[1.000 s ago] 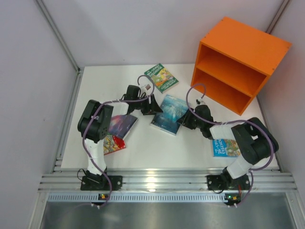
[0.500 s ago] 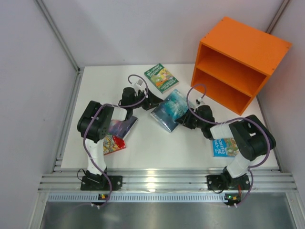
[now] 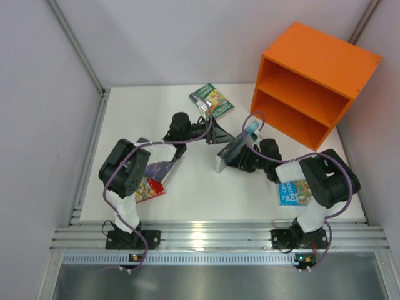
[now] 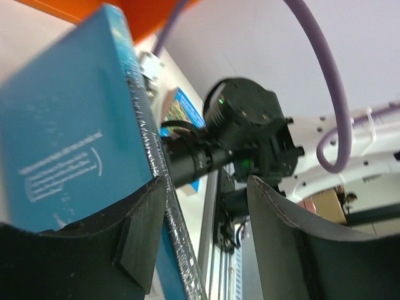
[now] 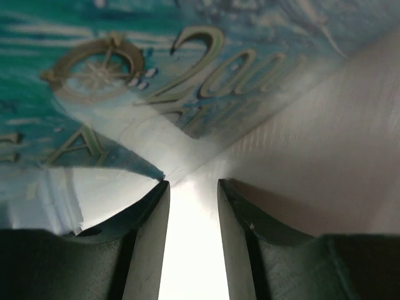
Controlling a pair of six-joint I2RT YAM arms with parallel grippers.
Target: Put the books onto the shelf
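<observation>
Thin, light and glossy, the pale blue book (image 4: 69,131), tipped on edge, likely wants pinching near its spine, while the left gripper (image 4: 205,187) gapes beside it and the right gripper (image 5: 192,184) stands slightly parted, empty.

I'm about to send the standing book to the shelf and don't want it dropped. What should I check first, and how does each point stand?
1. Pale blue book raised off its cover: ok, it stands tilted on an edge.
2. Left pincer around it: not ok, it is open, and the book sits beside one finger, not between the two.
3. Right pincer gripping it: cannot tell, the cover fills its view.
4. Shelf free: ok, no book shows in either compartment.
5. Green book out of the way: ok, it lies flat left of the shelf.
</observation>
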